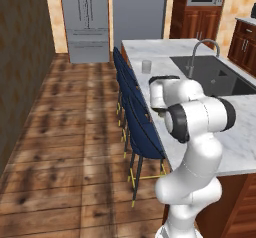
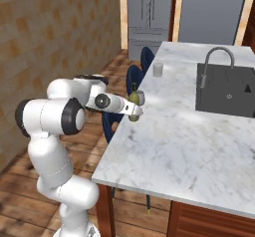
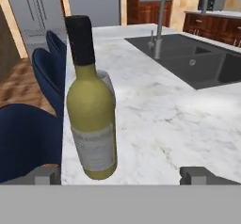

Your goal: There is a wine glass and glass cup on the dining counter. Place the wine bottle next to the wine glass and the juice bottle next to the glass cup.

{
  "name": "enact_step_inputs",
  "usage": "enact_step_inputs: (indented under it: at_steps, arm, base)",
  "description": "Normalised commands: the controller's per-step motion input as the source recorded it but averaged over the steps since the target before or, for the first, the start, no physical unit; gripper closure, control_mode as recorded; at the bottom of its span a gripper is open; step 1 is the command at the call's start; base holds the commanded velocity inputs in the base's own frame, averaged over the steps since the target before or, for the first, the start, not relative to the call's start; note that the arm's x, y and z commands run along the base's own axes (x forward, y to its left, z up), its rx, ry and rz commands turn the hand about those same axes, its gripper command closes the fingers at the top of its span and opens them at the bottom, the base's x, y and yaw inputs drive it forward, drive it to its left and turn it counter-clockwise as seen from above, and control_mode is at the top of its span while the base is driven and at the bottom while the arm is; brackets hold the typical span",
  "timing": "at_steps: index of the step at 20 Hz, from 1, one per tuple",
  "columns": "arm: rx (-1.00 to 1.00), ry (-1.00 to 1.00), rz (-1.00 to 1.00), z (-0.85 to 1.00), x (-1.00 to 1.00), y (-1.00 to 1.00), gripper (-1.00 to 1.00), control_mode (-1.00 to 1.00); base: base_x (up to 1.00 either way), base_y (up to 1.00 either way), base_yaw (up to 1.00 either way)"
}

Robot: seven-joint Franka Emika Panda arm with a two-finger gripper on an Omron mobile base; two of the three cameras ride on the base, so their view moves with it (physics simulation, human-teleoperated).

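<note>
Where marble dining counter [image 2: 189, 146] meets wood floor [image 1: 65, 147].

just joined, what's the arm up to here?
The white arm has its open gripper at the tall olive yellow-green wine bottle, which stands upright near the stool-side edge of the white-grey marble dining counter. Both fingers sit wide apart, clear of the bottle, so nothing is held. A short clear glass cup stands farther along that edge, and something clear shows just behind the bottle, too hidden to identify.

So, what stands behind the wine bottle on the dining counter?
Directly behind the wine bottle a clear glass peeks out at its right shoulder; the bottle covers most of it, so stem or shape cannot be told.
</note>
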Motion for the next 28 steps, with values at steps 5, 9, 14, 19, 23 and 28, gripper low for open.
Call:
enact_step_inputs:
  at_steps: [5,9,14,19,23,28]
  arm:
    - [0.07,0.11,0.00,0.49,-0.28,0.00,-1.00,-1.00]
    - [0.12,0.08,0.01,0.47,-0.40,0.00,-1.00,-1.00]
    - [0.22,0.11,0.04,0.58,-0.27,0.02,-1.00,-1.00]
    - [0.25,0.19,0.01,0.68,-0.12,0.03,-1.00,-1.00]
    - [0.22,0.23,0.00,0.69,-0.03,0.04,-1.00,-1.00]
    - [0.10,0.28,0.01,0.67,-0.11,0.05,-1.00,-1.00]
  base:
    - [0.00,0.00,0.00]
    - [0.00,0.00,0.00]
    - [0.00,0.00,0.00]
    - [0.00,0.00,0.00]
    - [0.00,0.00,0.00]
    - [0.00,0.00,0.00]
